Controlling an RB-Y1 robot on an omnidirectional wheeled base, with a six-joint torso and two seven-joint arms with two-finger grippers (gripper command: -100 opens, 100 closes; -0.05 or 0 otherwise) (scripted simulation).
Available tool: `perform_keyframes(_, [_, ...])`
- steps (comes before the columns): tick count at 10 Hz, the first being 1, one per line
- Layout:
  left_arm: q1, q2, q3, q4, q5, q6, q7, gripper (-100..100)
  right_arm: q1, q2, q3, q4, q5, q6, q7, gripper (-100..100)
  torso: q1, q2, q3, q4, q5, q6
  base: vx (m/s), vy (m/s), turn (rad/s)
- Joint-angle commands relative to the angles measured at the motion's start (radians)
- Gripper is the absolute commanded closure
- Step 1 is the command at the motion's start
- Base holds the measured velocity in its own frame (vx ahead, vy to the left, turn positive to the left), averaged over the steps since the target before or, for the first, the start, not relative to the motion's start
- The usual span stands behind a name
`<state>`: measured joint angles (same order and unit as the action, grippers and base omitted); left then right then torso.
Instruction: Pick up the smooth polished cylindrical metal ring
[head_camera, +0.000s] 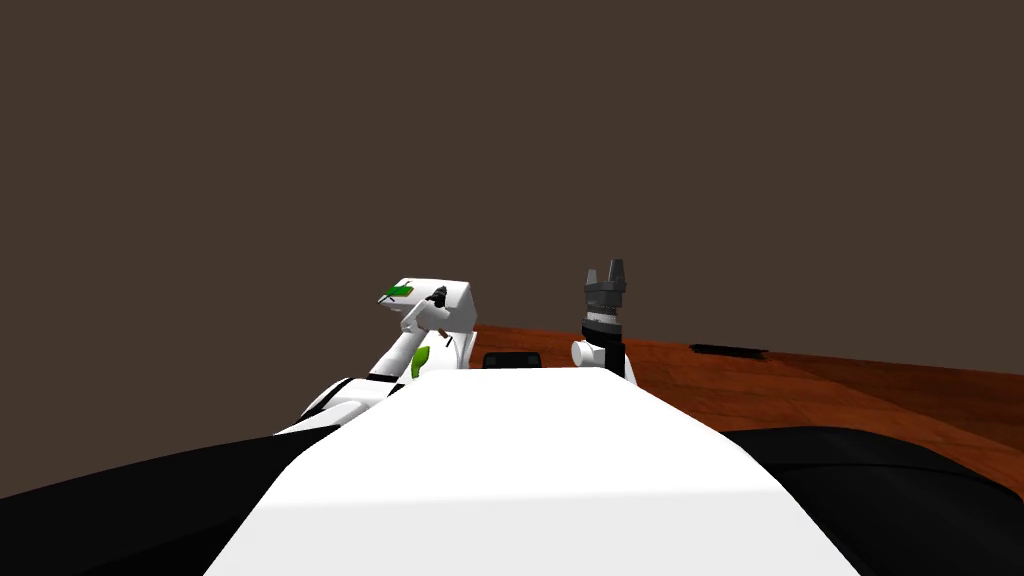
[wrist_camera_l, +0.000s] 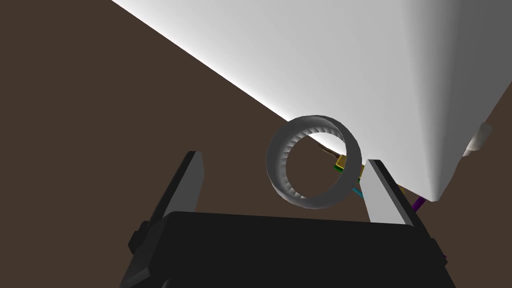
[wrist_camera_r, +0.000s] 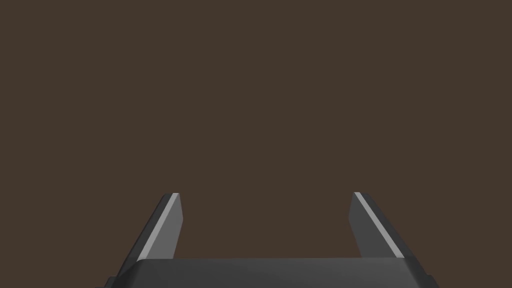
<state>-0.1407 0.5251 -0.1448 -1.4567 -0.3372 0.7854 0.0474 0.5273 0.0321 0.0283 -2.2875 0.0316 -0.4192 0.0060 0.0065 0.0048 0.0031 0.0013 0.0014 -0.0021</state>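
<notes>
While the left fingers (wrist_camera_l: 192, 175) stand spread, the grey ring (wrist_camera_l: 315, 124) lies between them, just beside one.

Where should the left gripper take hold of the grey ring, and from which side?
Grip the ring by its outer band, on two opposite sides. Come along its axis, as the open left gripper faces it now: the hole looks toward the gripper body. The ring lies nearer one finger, so centring first seems wise.
</notes>
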Motion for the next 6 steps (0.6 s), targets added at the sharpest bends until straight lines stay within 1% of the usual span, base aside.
perform_keyframes(1, [-0.044, -0.044, 0.017, 0.050, -0.030, 0.022, -0.001, -100, 0.000, 0.000, 0.000, 0.000, 0.000, 0.000, 0.000, 0, 0.000, 0.000, 0.000, 0.000, 0.000, 0.000, -0.113, 0.081, -0.220])
perform_keyframes(2, [-0.077, -0.075, 0.031, 0.080, -0.054, 0.043, -0.003, -100, 0.000, 0.000, 0.000, 0.000, 0.000, 0.000, 0.000, 0, 0.001, 0.001, 0.000, 0.000, 0.000, 0.001, -0.207, 0.098, -0.338])
perform_keyframes(3, [-0.083, -0.081, 0.031, 0.100, -0.054, 0.043, -0.003, -100, 0.000, 0.000, 0.000, 0.000, 0.000, 0.000, 0.000, 0, 0.001, 0.005, 0.002, 0.000, 0.001, 0.001, -0.153, 0.078, -0.142])
perform_keyframes(4, [-0.077, -0.072, 0.029, 0.085, -0.052, 0.039, -0.002, -100, 0.000, 0.000, 0.000, 0.000, 0.000, 0.000, 0.000, 0, 0.000, 0.004, 0.001, -0.001, 0.002, 0.000, -0.048, 0.027, -0.014])
perform_keyframes(5, [-0.078, -0.074, 0.030, 0.087, -0.053, 0.040, -0.002, 100, 0.000, 0.000, 0.000, 0.000, 0.000, 0.000, 0.000, 0, -0.001, -0.001, -0.002, -0.002, 0.002, 0.000, -0.012, 0.006, 0.002])
perform_keyframes(6, [-0.078, -0.074, 0.030, 0.087, -0.053, 0.040, -0.002, 100, 0.000, 0.000, 0.000, 0.000, 0.000, 0.000, 0.000, 0, -0.003, -0.005, -0.004, -0.003, 0.001, 0.000, 0.000, 0.000, 0.000])
